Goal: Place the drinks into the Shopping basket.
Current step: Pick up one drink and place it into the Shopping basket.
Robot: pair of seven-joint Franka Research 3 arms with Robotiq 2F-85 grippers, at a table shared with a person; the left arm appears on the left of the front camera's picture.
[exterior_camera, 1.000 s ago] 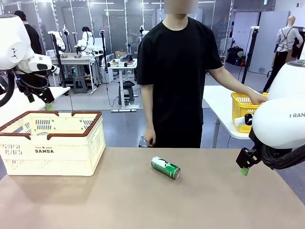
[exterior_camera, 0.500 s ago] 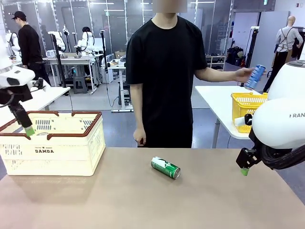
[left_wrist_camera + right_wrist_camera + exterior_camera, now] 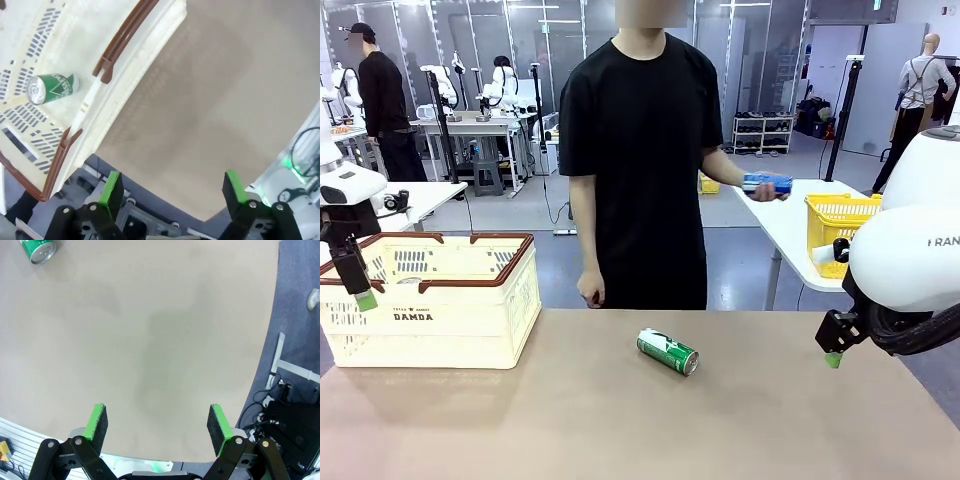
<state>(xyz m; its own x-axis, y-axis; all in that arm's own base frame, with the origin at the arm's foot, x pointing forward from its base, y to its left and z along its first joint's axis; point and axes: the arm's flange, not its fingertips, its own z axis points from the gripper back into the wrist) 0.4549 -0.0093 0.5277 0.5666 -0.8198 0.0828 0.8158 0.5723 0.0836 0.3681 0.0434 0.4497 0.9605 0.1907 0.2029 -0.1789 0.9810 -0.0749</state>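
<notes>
A green can (image 3: pixel 668 352) lies on its side in the middle of the brown table, and shows again as the green can (image 3: pixel 38 250) at the top left of the right wrist view. Another green can (image 3: pixel 50 88) lies inside the cream Shopping basket (image 3: pixel 460 305), which stands at the table's left. The person's hand holds a blue and white can (image 3: pixel 767 184) level, off to the right above the side table. My left gripper (image 3: pixel 171 191) hangs open and empty beside the basket's left end; one of its fingertips (image 3: pixel 364 299) shows in front of the basket. My right gripper (image 3: pixel 158 425) is open and empty over the table's right edge.
A small yellow mesh basket (image 3: pixel 835 220) with items sits on a white side table (image 3: pixel 785 224) at the right. The person stands behind the table's far edge. The table's near half (image 3: pixel 620 430) is bare.
The person's hand has lifted the blue and white can out of the yellow basket and swung it left. My left gripper has come down from over the basket to its left end. The right arm is still.
</notes>
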